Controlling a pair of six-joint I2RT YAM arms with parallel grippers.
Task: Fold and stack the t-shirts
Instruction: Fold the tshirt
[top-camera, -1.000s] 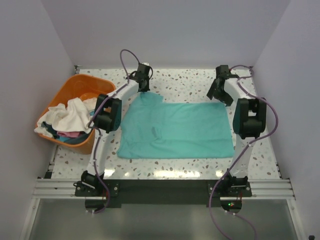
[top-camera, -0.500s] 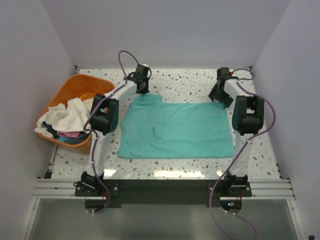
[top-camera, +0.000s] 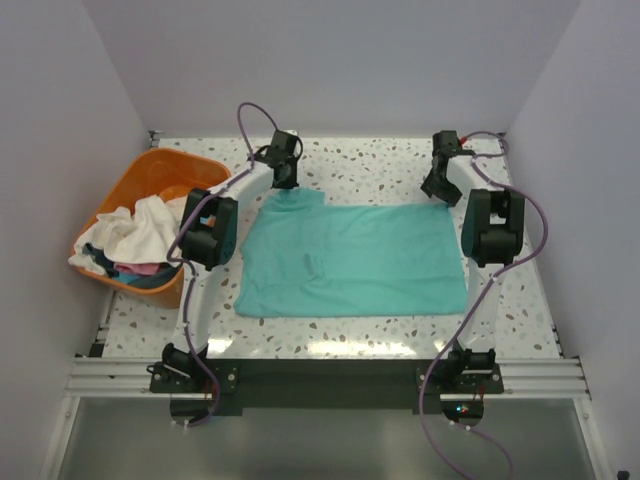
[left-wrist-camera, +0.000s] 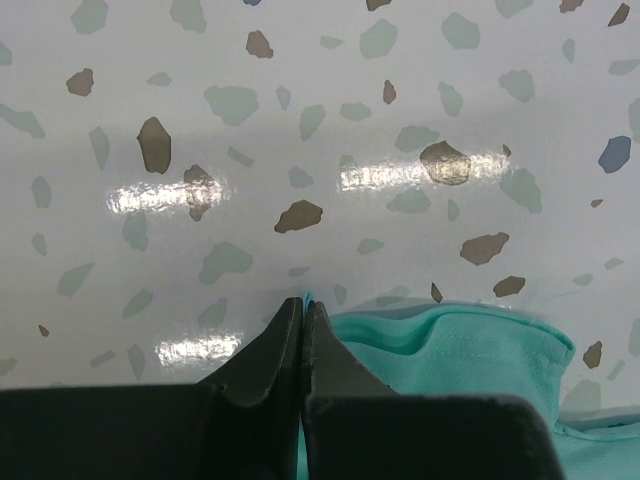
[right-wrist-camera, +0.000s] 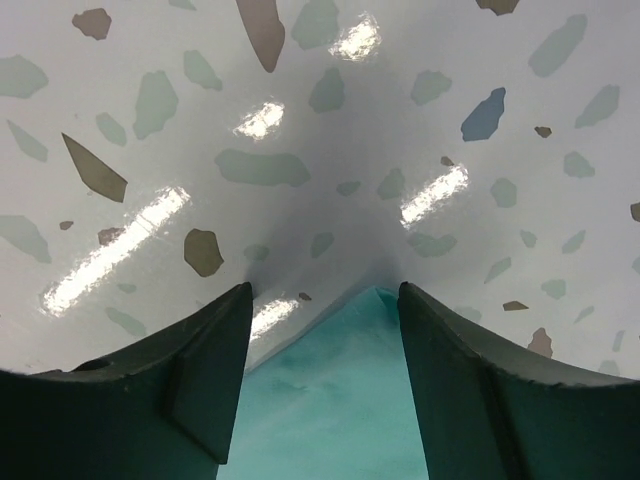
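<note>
Clenched tip to tip, the left fingers (left-wrist-camera: 262, 352) show a sliver of teal at their very point, so they appear to be pinching the far left corner of the soft teal-green cloth t-shirt (top-camera: 350, 260); the fabric bunches into a small raised fold just beside them. Opposite, the right fingers (right-wrist-camera: 205, 372) are closing but still apart, low over the surface, with the shirt's far right corner lying between them and up against the right-hand one. They are set there, I judge, to take that corner so both far corners can be lifted together for a fold. The shirt itself lies spread flat between the two arms, across the middle of the glossy white speckled terrazzo counter (top-camera: 370, 165), which throws back bright patches of light. At the left edge an orange plastic basket (top-camera: 150, 180) sits tilted, holding a heap of white, pink and dark crumpled shirts (top-camera: 140, 230) not yet folded. Plain pale lilac walls (top-camera: 330, 70) close in the back and both sides.
</note>
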